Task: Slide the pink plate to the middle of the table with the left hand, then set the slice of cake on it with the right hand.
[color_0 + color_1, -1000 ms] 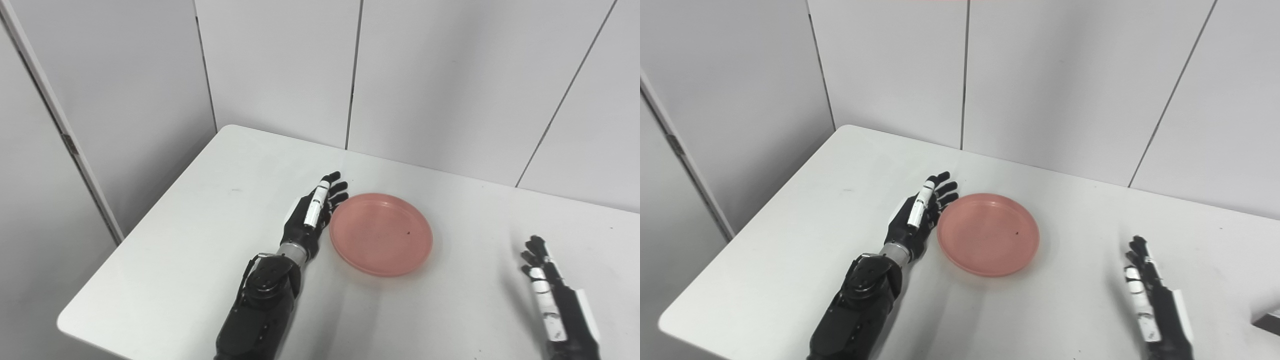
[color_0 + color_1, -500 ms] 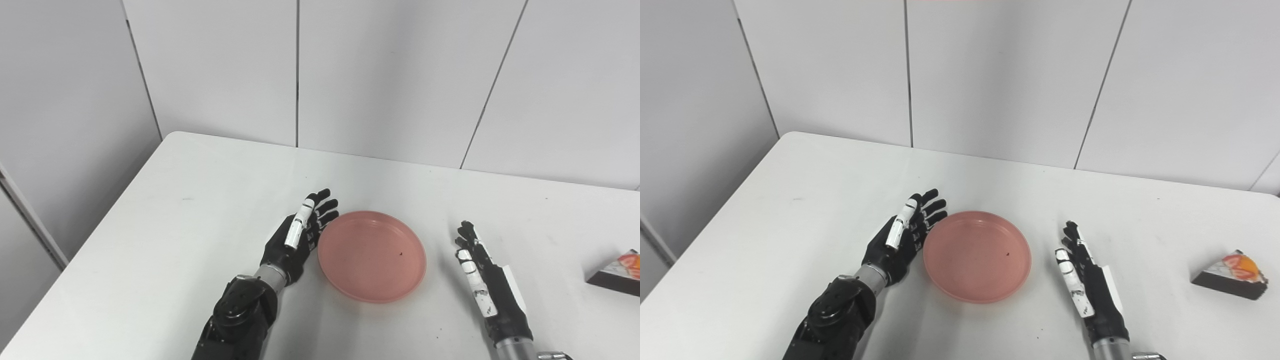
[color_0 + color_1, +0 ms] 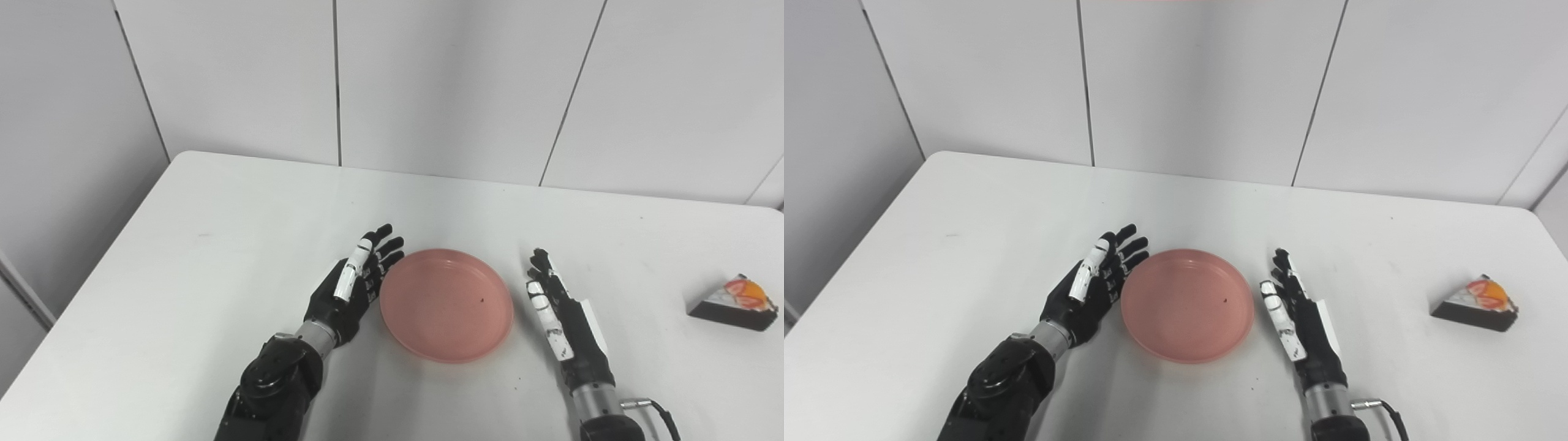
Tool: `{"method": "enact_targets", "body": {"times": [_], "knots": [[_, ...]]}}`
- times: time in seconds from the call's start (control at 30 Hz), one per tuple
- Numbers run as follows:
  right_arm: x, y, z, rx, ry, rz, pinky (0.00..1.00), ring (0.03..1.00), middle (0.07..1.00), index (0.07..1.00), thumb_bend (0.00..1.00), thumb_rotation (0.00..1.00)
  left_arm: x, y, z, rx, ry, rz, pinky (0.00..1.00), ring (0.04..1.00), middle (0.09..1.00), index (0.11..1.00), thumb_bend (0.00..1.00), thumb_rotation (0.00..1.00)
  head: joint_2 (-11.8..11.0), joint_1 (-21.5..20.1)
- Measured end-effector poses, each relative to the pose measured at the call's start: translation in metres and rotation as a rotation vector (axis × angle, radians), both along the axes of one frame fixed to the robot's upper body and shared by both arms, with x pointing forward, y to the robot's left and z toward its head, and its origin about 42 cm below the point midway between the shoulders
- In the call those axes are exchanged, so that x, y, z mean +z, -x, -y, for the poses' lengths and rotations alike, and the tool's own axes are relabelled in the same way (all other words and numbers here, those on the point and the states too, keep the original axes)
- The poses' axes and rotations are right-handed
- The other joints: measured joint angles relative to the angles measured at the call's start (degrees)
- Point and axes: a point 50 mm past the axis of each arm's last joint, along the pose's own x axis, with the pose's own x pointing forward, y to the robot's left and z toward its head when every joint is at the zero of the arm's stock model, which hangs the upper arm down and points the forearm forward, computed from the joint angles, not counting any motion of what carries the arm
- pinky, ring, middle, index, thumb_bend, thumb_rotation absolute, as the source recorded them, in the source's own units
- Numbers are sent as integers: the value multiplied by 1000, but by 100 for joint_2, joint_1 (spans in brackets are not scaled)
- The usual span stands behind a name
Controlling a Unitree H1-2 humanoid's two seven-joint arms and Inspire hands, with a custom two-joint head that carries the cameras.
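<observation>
The pink plate [image 3: 446,303] lies flat near the middle of the white table [image 3: 233,208], with nothing on it but a tiny dark speck. My left hand [image 3: 354,285] stands on edge against the plate's left rim, open, fingers stretched out. My right hand [image 3: 560,306] is open too, standing on edge just right of the plate, a small gap apart from its rim. The slice of cake [image 3: 734,296], a wedge with a dark base and red and orange topping, sits at the far right of the table, well away from my right hand.
Grey wall panels [image 3: 459,86] rise directly behind the table's far edge. The table's left edge [image 3: 92,269] runs diagonally toward the front. A cable [image 3: 658,409] trails from my right wrist.
The camera has swung to the right, bringing the cake into view. The plate sits nearer my right hand than before, with my left hand still at its left rim.
</observation>
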Motion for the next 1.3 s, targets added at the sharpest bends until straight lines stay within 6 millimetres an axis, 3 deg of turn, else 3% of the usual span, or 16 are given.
{"method": "enact_targets", "body": {"times": [0.2, 0.47, 0.57, 0.67, 0.83, 1.03, 1.2, 1.3], "knots": [[0, 2, -2, -16, -1, -8, 910, 936, 958, 961, 277, 1000, 0, 0, -3, 6, -3, 0, 941, 931, 934, 935, 385, 1000, 35, -132], [0, 2, -5, -42, 7, -2, 891, 919, 947, 954, 261, 1000, -3, -2, -13, 14, 8, -7, 942, 929, 934, 929, 386, 1000, -18, -703], [1, 2, -6, -66, 14, 11, 890, 915, 943, 958, 307, 1000, -4, -3, -18, 18, 8, -6, 947, 928, 936, 932, 387, 1000, -123, -1185], [5, 2, -5, -89, 48, 40, 865, 911, 936, 953, 377, 1000, -4, -5, -24, 19, 11, -4, 948, 929, 936, 934, 386, 1000, -149, -1334], [25, -1, 0, -144, 172, 142, 814, 881, 939, 961, 570, 977, -6, -8, -30, 15, 7, 3, 949, 931, 934, 938, 392, 1000, -228, -1739], [58, -7, 12, -204, 259, 245, 766, 844, 918, 971, 663, 934, -8, -9, -41, 2, 12, 21, 955, 938, 940, 943, 387, 1000, -299, -2101], [83, -10, 22, -250, 353, 291, 754, 836, 922, 967, 792, 838, -13, -11, -47, -6, 26, 43, 956, 932, 937, 937, 397, 1000, -404, -2442], [102, -13, 35, -255, 430, 320, 694, 835, 951, 988, 840, 731, -15, -12, -51, -12, 28, 53, 951, 937, 941, 940, 410, 1000, -439, -2522]]}}
